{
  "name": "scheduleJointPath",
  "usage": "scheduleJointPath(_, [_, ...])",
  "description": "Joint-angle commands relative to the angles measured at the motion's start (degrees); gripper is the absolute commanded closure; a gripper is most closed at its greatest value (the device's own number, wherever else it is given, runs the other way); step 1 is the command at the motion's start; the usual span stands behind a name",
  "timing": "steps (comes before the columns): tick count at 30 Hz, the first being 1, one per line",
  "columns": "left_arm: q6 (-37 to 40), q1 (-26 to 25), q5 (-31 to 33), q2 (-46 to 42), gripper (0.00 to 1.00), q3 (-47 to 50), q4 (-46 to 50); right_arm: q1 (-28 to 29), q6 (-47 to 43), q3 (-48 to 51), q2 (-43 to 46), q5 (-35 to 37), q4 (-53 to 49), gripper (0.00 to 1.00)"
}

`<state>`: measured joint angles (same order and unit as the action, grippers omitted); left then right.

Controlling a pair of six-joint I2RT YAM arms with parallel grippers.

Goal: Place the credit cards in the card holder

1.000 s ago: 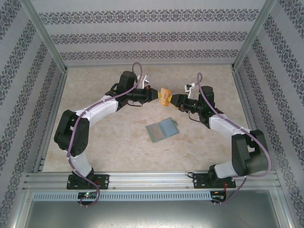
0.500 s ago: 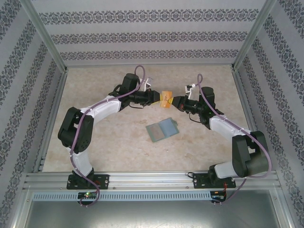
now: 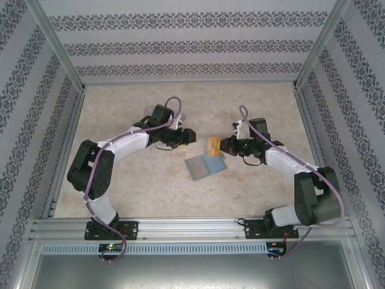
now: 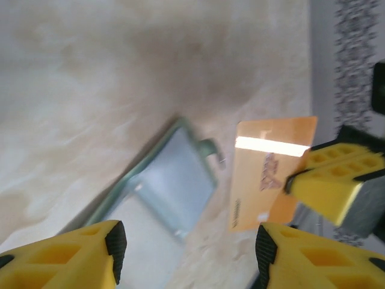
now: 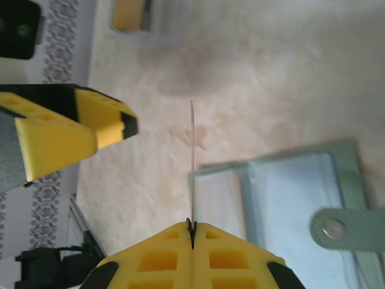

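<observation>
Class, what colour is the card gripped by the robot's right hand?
Orange-yellow. The card shows best in the left wrist view.

Card holder [image 4: 174, 177] blurry, bottom-cropped

Orange card [image 3: 213, 144] held upright; green card holder [image 3: 205, 165] open flat, beside.

Right tool [image 4: 299, 183] pinches orange card [image 4: 267, 174] beside open wallet [image 4: 171, 186]; left tool [image 4: 189, 245] spread.
</observation>
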<state>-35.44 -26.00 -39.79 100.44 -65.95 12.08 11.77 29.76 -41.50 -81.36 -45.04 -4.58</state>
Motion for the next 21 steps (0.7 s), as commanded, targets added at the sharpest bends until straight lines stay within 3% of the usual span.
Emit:
scheduleJointPath(1, [5.5, 0.3, 3.0, -0.9, 0.32, 2.0, 7.4, 0.8, -5.2, -0.7, -2.2, -2.0, -7.6, 1.00])
scheduleJointPath(3, [6.4, -0.4, 3.7, -0.1, 0.20, 1.1, 11.6, 1.3, -6.5, -1.2, -4.0, -2.3, -9.9, 1.00])
scheduleJointPath(7, [10.2, -3.2, 11.2, -1.0, 0.19, -0.3, 23.5, 3.1, -10.0, -3.5, -9.1, -1.2, -12.6, 1.00])
scheduleJointPath(13, [10.6, -4.3, 11.8, -0.6, 0.20, 3.3, 23.3, 6.1, -14.2, -7.7, -16.7, -1.4, -16.0, 1.00])
scheduleJointPath(21, [9.5, -6.2, 13.1, 3.5, 0.26, 2.6, 24.6, 7.1, -14.3, -6.8, -16.1, -1.4, -16.0, 1.00])
